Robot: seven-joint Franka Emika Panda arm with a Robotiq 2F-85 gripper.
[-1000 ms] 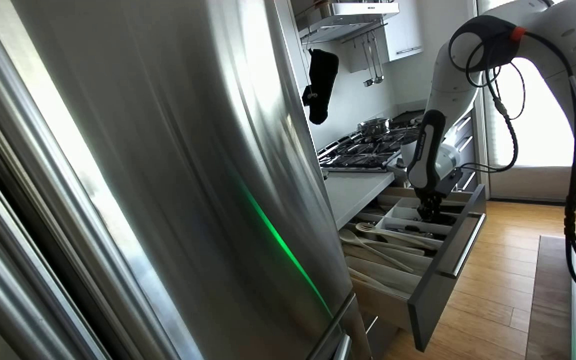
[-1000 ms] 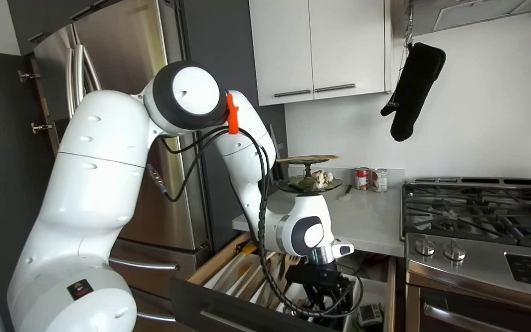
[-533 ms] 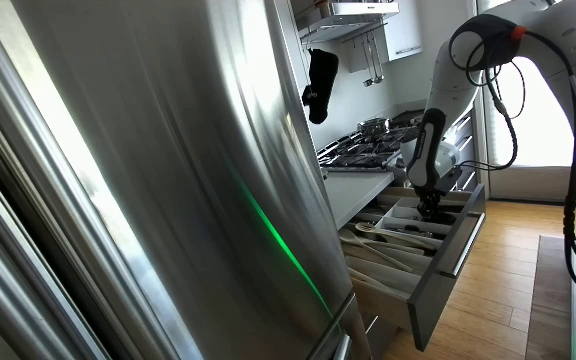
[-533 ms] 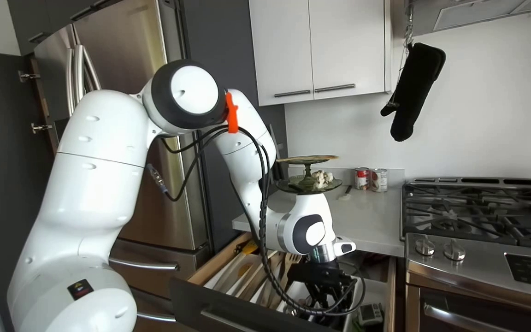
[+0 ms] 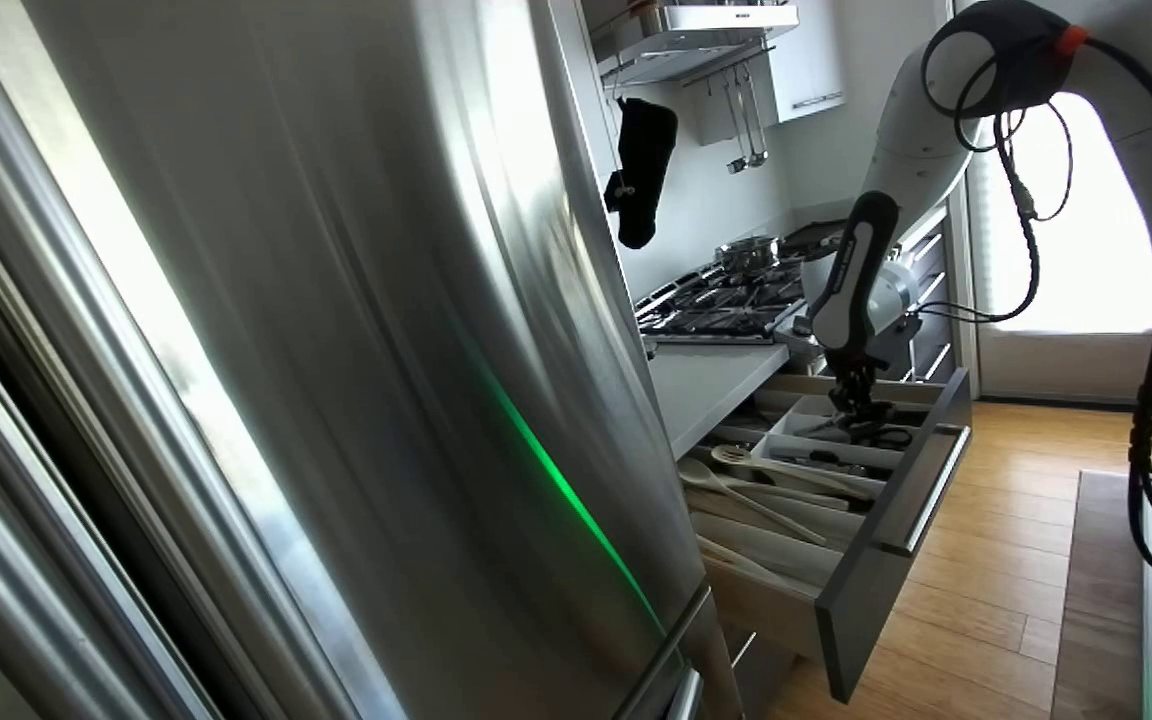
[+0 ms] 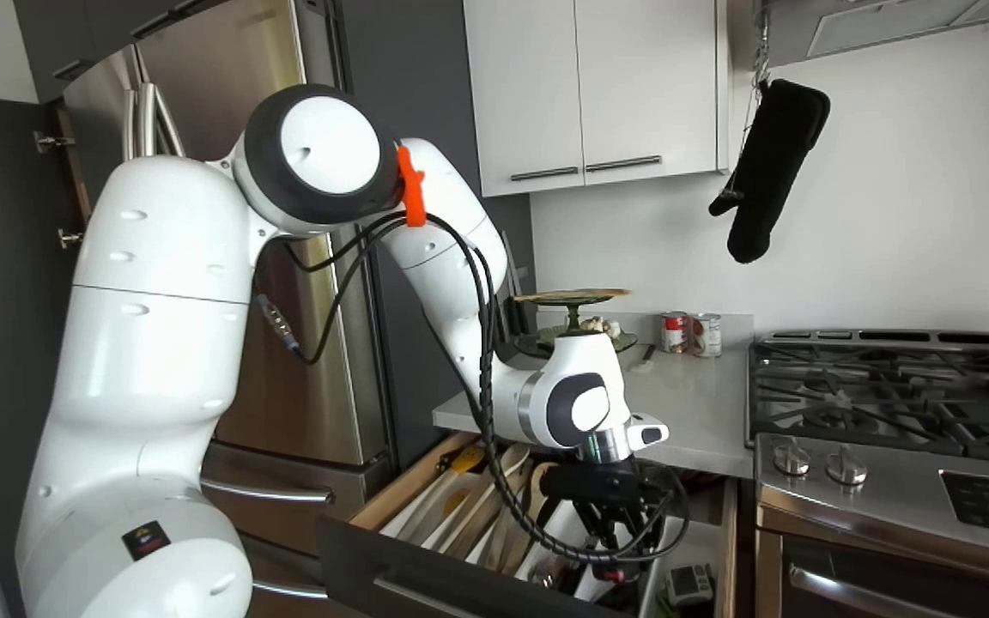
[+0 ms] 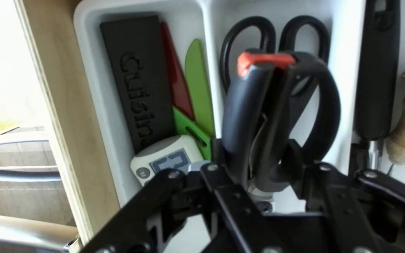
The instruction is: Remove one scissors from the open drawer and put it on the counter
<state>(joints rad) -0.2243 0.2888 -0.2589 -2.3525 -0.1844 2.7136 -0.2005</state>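
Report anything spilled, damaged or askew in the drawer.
No spill or damage shows. In the wrist view, a bright-green slotted piece slants beside the white timer, out of line with the red blade.

Gripped scissors (image 7: 278, 119): in gripper (image 7: 257, 157), clock centre in wrist view
Second scissors (image 7: 269, 35): in drawer compartment (image 7: 349, 88) beneath, twelve o'clock
Timer (image 7: 165, 149): next compartment (image 7: 98, 88), eight o'clock

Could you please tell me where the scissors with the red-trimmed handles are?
In the wrist view, the red-trimmed scissors are right of centre, clamped in the gripper, partly hiding a second pair of scissors lying in the drawer.
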